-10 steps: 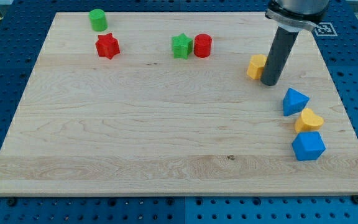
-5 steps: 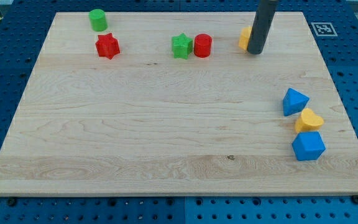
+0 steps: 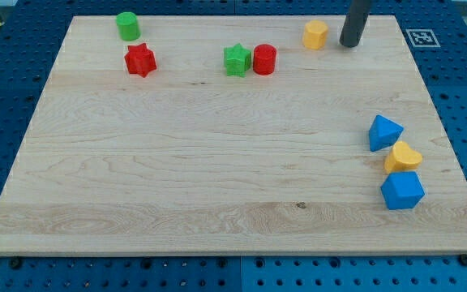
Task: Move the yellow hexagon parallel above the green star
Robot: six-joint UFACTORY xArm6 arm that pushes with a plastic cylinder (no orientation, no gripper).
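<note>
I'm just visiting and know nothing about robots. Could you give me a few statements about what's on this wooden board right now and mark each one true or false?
1. My tip touches the yellow hexagon block. False: a gap separates them; the tip stands to the view's right of it.
2. The red cylinder block sits right beside the green star block. True.
3. The yellow hexagon block lies directly above the green star block. False: it is well to the view's right.
4. The yellow heart block lies between two blue blocks. True.
</note>
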